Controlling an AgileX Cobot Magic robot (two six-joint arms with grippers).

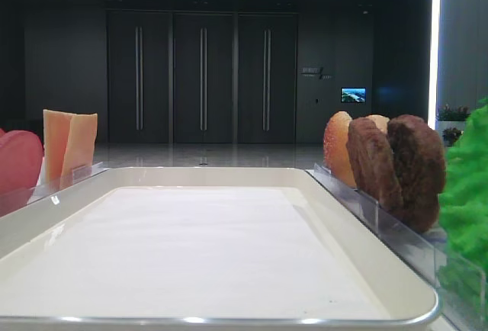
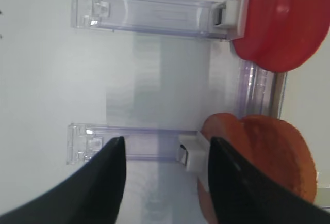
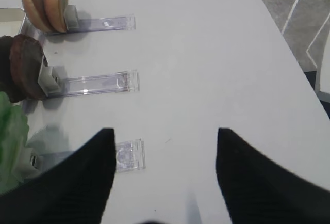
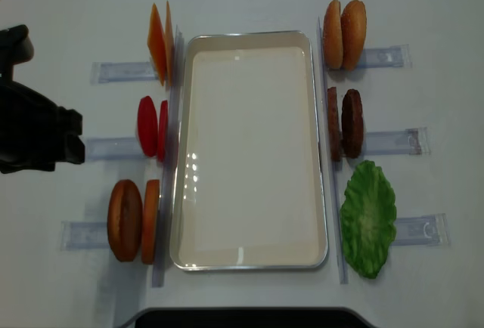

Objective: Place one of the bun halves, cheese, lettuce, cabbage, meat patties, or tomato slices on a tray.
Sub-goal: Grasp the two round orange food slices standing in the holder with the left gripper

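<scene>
The cream-white tray [image 4: 249,258] lies in the middle with nothing on it. Left of it stand the cheese [image 4: 159,41] and the tomato slices [image 4: 151,126]. On its right are bun halves [image 4: 344,24], meat patties [image 4: 344,122] and lettuce [image 4: 368,218]. My left gripper [image 2: 167,140] is open over a clear holder [image 2: 131,141], with an orange-brown disc [image 2: 263,152] just past its right finger and a tomato slice [image 2: 278,22] further on. Open and holding nothing, my right gripper [image 3: 165,130] hangs over bare table, right of the lettuce [image 3: 10,146]. Cabbage is not in view.
Clear plastic holders [image 4: 386,143] stick outward from each food row on both sides of the tray. Two orange-brown discs [image 4: 132,220] stand at the tray's near left. The black left arm [image 4: 34,131] is at the table's left edge, level with the tomato row.
</scene>
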